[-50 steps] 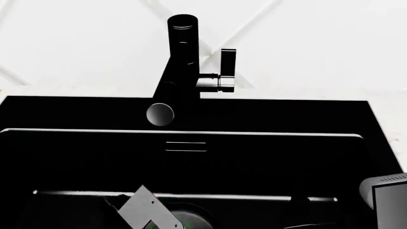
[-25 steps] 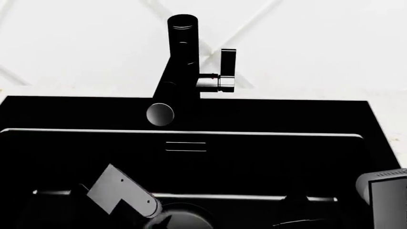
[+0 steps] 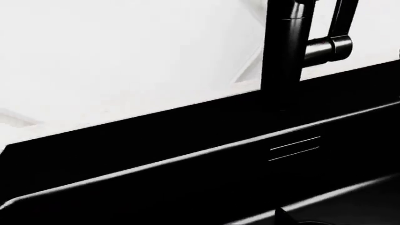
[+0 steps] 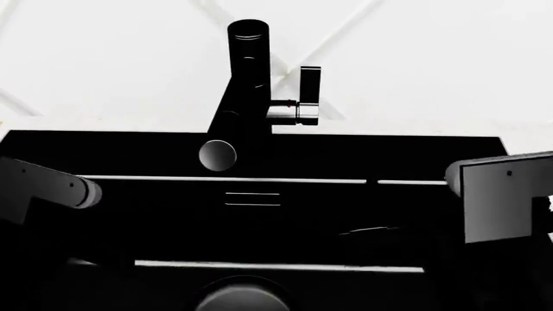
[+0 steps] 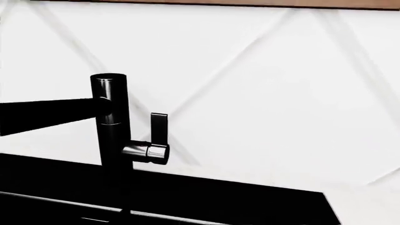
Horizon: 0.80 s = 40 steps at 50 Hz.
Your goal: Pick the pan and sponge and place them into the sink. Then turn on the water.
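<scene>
Neither end effector's fingers are visible, so their opening cannot be told. Both arms' grey links, left (image 4: 48, 188) at 9 o'clock, right (image 4: 506, 194) at 3 o'clock, flank the sink (image 4: 259, 155) below its faucet (image 4: 246, 91).

Black faucet (image 4: 246, 97) stands behind the sink (image 4: 285, 223).

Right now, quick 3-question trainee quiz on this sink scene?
1. True or false: water runs from the faucet spout.
2. The faucet lever points: A) up B) down C) toward the camera.
3. What slotted feature sits in the sink back wall below the spout?

Key: 1 false, no stream visible. 2 A. 3 the overflow slots.
</scene>
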{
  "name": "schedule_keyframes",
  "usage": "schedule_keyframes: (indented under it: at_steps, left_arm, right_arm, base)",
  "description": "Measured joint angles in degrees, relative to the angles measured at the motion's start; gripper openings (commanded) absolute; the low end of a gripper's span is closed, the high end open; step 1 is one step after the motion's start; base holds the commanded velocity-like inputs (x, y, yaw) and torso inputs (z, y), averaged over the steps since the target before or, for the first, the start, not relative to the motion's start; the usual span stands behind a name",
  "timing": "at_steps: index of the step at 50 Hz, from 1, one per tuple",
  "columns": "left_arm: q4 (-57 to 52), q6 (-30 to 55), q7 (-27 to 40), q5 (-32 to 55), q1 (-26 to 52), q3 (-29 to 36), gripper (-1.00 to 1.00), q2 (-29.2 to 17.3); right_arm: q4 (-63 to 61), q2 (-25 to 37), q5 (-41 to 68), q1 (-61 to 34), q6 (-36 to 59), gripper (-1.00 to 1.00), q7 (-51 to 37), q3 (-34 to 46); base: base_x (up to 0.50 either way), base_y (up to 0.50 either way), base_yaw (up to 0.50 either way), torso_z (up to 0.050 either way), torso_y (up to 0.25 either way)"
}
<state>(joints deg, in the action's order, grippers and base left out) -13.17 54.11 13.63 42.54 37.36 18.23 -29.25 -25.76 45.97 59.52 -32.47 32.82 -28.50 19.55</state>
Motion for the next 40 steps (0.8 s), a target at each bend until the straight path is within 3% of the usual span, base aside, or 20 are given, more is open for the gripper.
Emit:
schedule_keyframes:
  at_steps: [17, 40]
  left_arm:
    - [-8.09, 4.91, 5.95, 5.95, 0.2, -8.89, 1.0, -4.47]
    - [-12.94, 8.36, 10.09, 10.0, 0.63, -13.54, 1.0, -6.7]
  right_arm:
    - [14.97, -10.19, -1.68, -18.74, 6.5, 1.0, 4.05, 5.95]
    - [36.2, -19.98, -9.47, -28.62, 1.92, 1.0, 12.66, 11.83]
  base:
    - [0.0, 0.0, 0.0, 0.0, 0.0]
    - [0.0, 0.0, 0.0, 0.0, 0.0]
